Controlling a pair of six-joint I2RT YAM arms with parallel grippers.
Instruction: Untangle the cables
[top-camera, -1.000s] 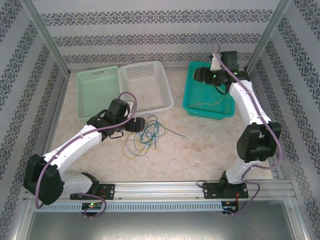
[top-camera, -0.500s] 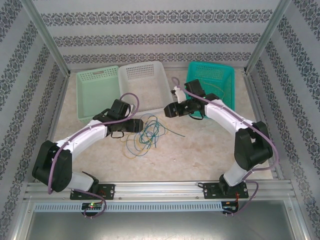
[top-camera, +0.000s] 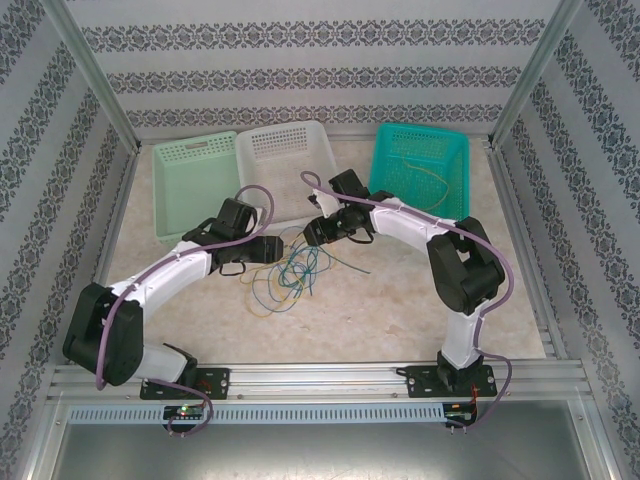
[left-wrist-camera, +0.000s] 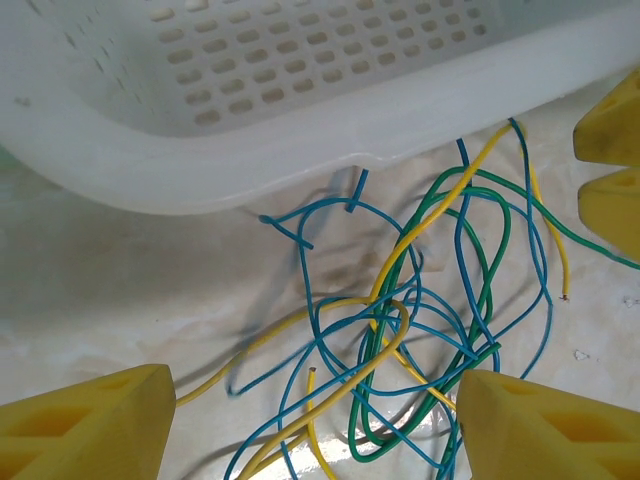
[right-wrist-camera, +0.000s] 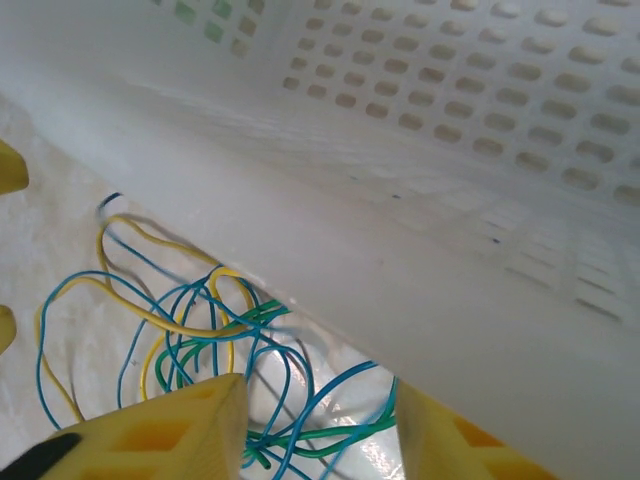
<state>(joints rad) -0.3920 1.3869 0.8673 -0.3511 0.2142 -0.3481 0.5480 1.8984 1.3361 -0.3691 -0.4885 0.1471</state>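
Observation:
The cables (top-camera: 290, 268) lie as a tangle of thin yellow, blue and green strands on the table, just in front of the white basket (top-camera: 290, 170). My left gripper (top-camera: 268, 250) sits at the tangle's left edge. In the left wrist view this left gripper (left-wrist-camera: 320, 430) is open, with loops of the cables (left-wrist-camera: 390, 320) on the table between its fingers. My right gripper (top-camera: 315, 232) is at the tangle's top right, by the basket's front rim. This right gripper (right-wrist-camera: 315, 440) is open over blue and green strands of the cables (right-wrist-camera: 200, 320), gripping none.
A light green basket (top-camera: 195, 185) stands left of the white one. At the back right, a teal basket (top-camera: 420, 170) holds a loose yellow wire (top-camera: 432, 185). The white basket's rim (right-wrist-camera: 420, 230) runs close along the right gripper's fingers. Patterned walls enclose the table.
The right arm swung from over the teal basket down to the tangle's upper right, and its jaws narrowed. The left arm drew slightly closer to the tangle.

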